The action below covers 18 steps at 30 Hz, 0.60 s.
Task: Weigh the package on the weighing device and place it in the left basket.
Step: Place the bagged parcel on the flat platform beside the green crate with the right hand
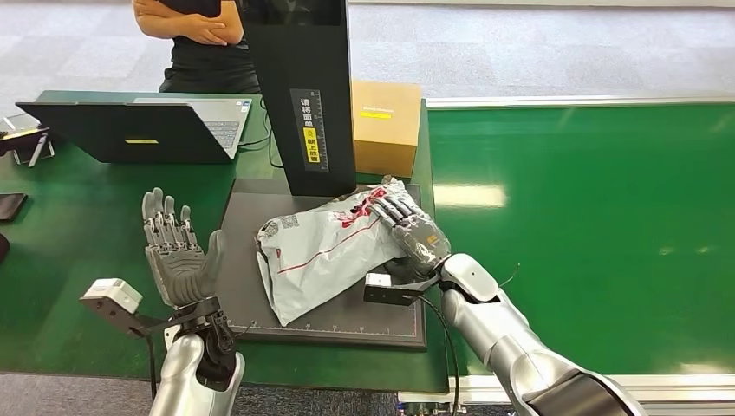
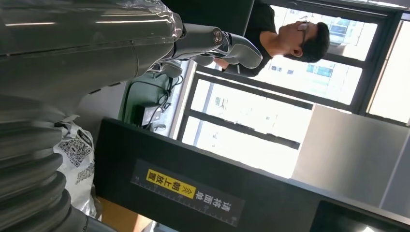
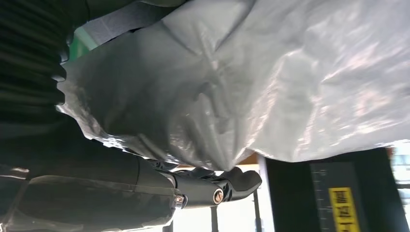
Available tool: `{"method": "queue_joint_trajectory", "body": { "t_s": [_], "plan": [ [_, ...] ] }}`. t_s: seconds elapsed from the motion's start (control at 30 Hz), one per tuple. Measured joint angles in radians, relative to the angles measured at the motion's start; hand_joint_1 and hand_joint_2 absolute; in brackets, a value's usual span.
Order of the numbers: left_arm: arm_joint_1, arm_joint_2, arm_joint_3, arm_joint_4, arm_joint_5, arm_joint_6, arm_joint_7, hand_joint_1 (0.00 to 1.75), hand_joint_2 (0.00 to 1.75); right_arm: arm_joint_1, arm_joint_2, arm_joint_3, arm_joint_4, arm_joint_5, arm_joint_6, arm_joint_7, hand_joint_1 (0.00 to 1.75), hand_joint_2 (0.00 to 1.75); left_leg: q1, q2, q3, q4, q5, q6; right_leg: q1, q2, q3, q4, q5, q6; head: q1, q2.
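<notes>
A grey plastic package point(image 1: 325, 247) with red markings is lying crumpled on the dark flat platform of the weighing device point(image 1: 260, 325), just in front of the device's tall black upright column point(image 1: 303, 87). The column is carrying a yellow label strip.

The robot's right hand point(image 1: 407, 227) is reaching in from the lower right and is lying on the package's right end, fingers draped over the top of the bag. In the right wrist view the grey film point(image 3: 270, 82) is bunching against the hand, with the thumb point(image 3: 232, 186) sitting below it, though whether the hand is gripping the bag or only resting against it is hard to judge.

The left hand point(image 1: 178, 251) is hovering upright just beside the platform's left edge, palm facing the head camera, fingers straight and spread, holding nothing and not touching the bag.

Everything is resting on a green table point(image 1: 78, 234). A cardboard box point(image 1: 386, 126) is standing behind the column's right side. An open laptop point(image 1: 139, 126) is sitting at the far left of the table, and a person point(image 1: 195, 39) in a dark top is standing behind it with arms folded. To the right, a wide green surface point(image 1: 589, 234) is stretching away.
</notes>
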Motion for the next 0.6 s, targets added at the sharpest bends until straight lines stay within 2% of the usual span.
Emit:
{"method": "queue_joint_trajectory", "body": {
  "t_s": [0.17,0.23,0.3,0.4,0.47,0.6],
  "plan": [
    [0.000,0.000,-0.003,-0.007,-0.001,-0.073,0.000,0.00,1.75,0.012,0.019,-0.025,-0.008,-0.115,0.000,-0.171,0.00,1.75,0.000,0.000,0.000,0.000,0.000,0.000,0.000,0.000,0.000,0.000,0.000,0.000,0.000,0.000],
    [-0.002,0.002,-0.015,-0.004,-0.004,-0.095,0.000,0.00,1.75,0.028,0.027,-0.031,-0.040,-0.186,0.028,-0.193,0.00,1.75,0.000,0.000,0.000,0.000,0.000,0.000,0.000,0.000,0.000,0.000,0.000,0.000,0.000,0.000],
    [-0.005,0.004,-0.032,0.007,-0.006,-0.116,0.001,0.00,1.75,0.055,0.032,-0.032,-0.107,-0.319,0.113,-0.196,0.00,1.75,0.000,0.000,-0.001,0.000,0.000,0.000,0.000,0.000,-0.001,0.000,0.000,0.000,0.000,0.000],
    [-0.009,0.007,-0.059,0.034,-0.012,-0.144,0.007,0.00,1.75,0.103,0.032,-0.030,-0.233,-0.522,0.298,-0.197,0.00,1.75,0.000,0.000,-0.001,0.000,0.000,0.000,0.000,0.000,-0.001,0.000,0.000,0.000,0.000,0.000],
    [-0.010,0.008,-0.072,0.051,-0.021,-0.155,0.009,0.00,1.75,0.138,0.031,-0.029,-0.319,-0.596,0.385,-0.197,0.00,1.75,0.000,0.000,-0.001,0.000,0.000,0.000,0.000,0.000,-0.001,0.000,0.000,0.000,0.000,0.000],
    [-0.011,0.010,-0.091,0.072,-0.043,-0.174,0.021,0.00,1.75,0.223,0.023,-0.038,-0.495,-0.723,0.501,-0.195,0.00,1.75,0.000,0.000,-0.001,0.000,0.000,0.000,0.000,0.000,-0.002,0.000,0.000,0.000,0.000,0.000]
  ]
}}
